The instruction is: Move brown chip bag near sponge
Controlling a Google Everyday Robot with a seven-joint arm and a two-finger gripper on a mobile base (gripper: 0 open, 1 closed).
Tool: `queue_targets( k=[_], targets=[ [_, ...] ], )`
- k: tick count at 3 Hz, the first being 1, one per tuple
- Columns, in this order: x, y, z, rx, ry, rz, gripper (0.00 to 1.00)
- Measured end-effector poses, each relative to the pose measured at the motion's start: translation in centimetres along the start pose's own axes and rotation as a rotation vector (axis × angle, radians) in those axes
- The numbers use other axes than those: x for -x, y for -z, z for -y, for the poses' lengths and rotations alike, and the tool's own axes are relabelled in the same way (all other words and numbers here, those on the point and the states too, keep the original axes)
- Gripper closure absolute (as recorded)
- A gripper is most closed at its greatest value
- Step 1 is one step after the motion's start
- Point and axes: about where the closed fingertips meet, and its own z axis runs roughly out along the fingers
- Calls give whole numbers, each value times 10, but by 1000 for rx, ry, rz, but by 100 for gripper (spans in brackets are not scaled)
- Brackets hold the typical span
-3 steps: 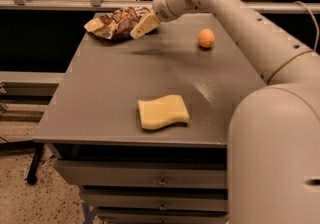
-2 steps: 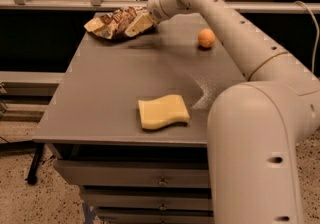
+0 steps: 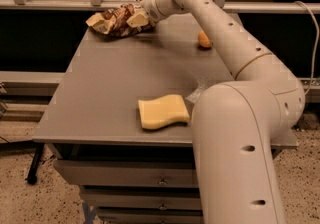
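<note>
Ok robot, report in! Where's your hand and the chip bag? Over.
Hand at brown chip bag, far left corner of table. Sponge at near edge, far from bag. Orange ball off to the right, not in the path.

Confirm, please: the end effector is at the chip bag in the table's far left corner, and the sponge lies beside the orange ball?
No: the camera view shows the sponge near the front edge of the table, far from the orange ball. The end effector is at the chip bag in the far left corner.
</note>
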Motion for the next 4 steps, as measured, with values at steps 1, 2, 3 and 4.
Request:
queue_targets(
  k=[1, 2, 3, 4],
  targets=[
    [-1, 7, 4, -17, 16, -12, 69],
    [4, 21, 5, -36, 40, -10, 93],
    [9, 31, 4, -47, 55, -3, 100],
    [24, 45, -1, -50, 75, 27, 100]
  ],
)
